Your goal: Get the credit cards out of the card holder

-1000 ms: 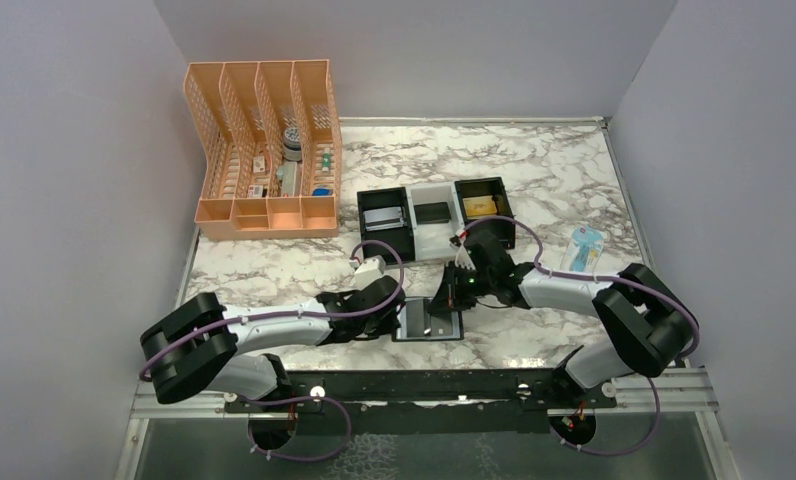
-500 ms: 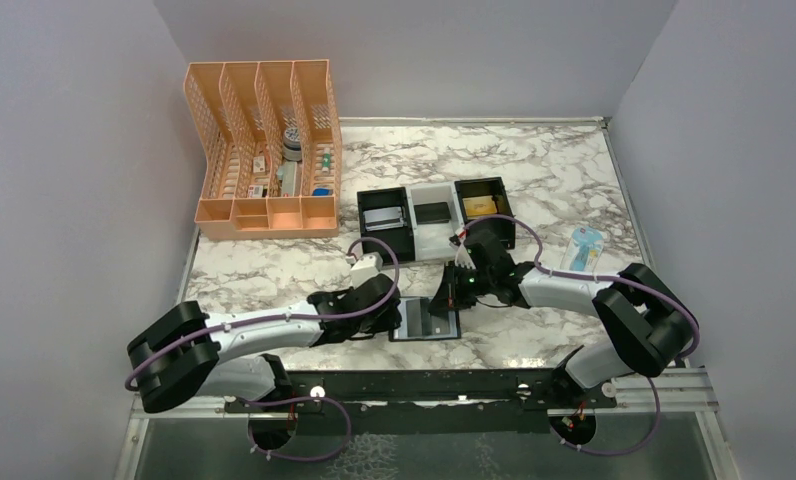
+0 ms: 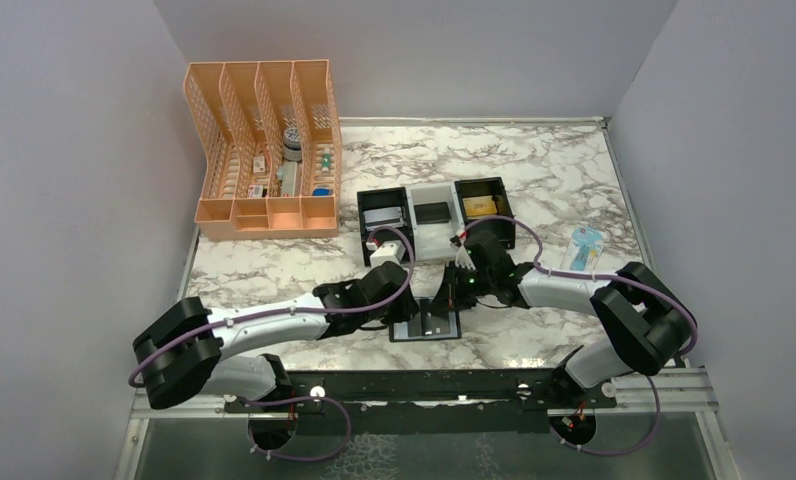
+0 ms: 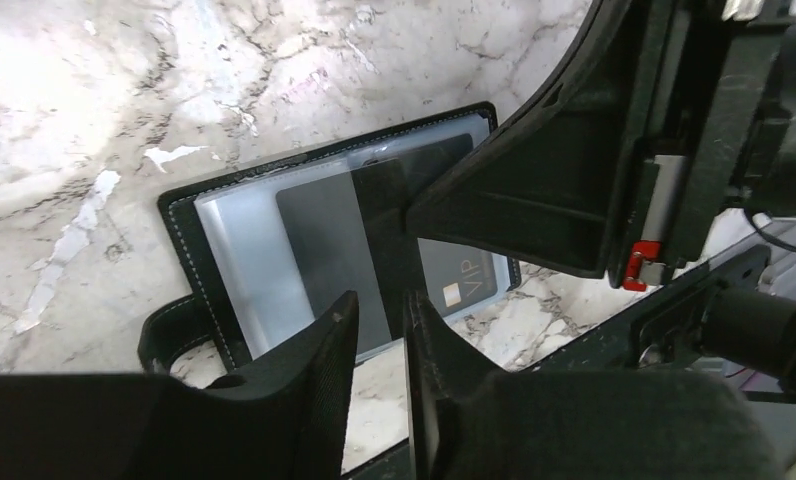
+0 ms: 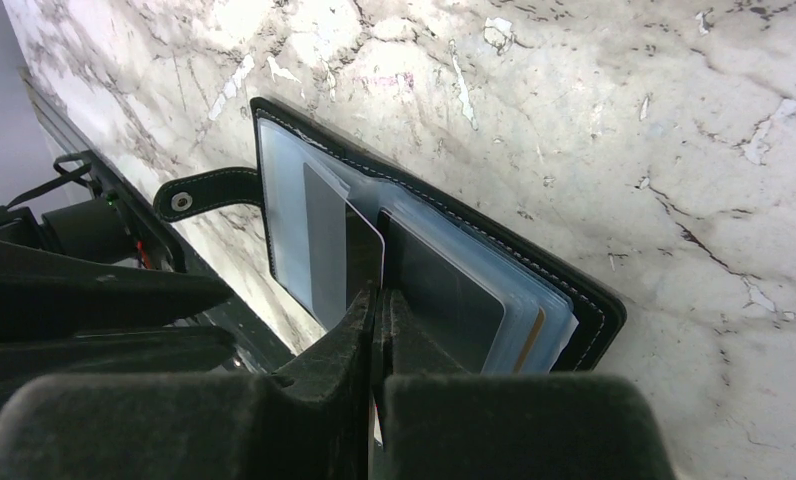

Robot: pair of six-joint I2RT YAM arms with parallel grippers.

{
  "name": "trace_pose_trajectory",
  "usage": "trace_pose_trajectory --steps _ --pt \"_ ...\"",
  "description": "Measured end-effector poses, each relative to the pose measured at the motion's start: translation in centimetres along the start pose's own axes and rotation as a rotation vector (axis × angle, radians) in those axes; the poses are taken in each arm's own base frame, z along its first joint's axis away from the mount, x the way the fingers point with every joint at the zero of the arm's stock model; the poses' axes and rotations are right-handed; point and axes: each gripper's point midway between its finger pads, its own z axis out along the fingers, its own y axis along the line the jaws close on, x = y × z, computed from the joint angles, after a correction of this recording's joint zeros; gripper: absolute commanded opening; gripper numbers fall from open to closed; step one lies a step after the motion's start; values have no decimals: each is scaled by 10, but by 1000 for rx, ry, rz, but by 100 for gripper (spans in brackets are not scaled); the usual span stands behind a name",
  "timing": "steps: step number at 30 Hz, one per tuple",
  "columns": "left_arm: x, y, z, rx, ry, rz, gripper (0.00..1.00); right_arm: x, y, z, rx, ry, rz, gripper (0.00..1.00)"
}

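Lying open flat by the middle of the worktop's near edge: one card holder, snap tab on the side facing the left edge. Pressed at its fold by the right claw, closed tip to tip; cannot tell whether pinching a card edge or only pinning down. Hovering just over the tab-side half: the left claw, narrow, with nothing seen between its fingers.

Likely trouble: closing the left claw on the clear sleeve together with the dark grey card, so tugging the whole card holder instead of freeing plastic. Also a slip off so thin and slick an edge. Risk, on easing the right claw off early, of the card holder sliding or folding shut. Close quarters, too: a knock between the two claws seems possible.

Counted: two claws; one card holder; two cards plainly seen, the dark grey card and a VIP card; a tan edge hinting at a third, perhaps more hidden. Mid-worktop, three square trays, two black and one white; one peach file organiser toward the far-left corner; one blue packet by the right edge.
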Motion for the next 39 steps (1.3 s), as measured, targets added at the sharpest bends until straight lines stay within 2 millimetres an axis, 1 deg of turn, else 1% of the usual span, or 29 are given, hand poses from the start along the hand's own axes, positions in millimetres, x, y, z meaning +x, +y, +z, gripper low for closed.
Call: trace_pose_trajectory --steps 2,5,7,10,13,20,23,34,39 --pt "4 -2 6 4 21 0 20 0 0 0 0 -1 2 1" --pt "11 3 12 -15 42 -4 13 0 0 0 -2 -3 7 1" --pt "15 7 15 -31 52 -10 10 0 0 0 -3 -4 10 1" --pt "23 15 22 -66 77 -11 5 0 0 1 -4 -5 15 1" --pt "33 29 28 -111 106 -7 3 1 0 1 -8 -8 25 5" --pt "34 33 29 -129 105 -18 2 2 1 2 -26 -12 45 18" --pt "34 34 28 -136 99 -20 1 2 2 2 -30 -16 47 20" --pt "34 35 28 -136 98 -22 0 9 7 3 -95 -5 69 18" --pt "34 35 28 -137 98 -24 0 14 10 6 -136 8 110 14"
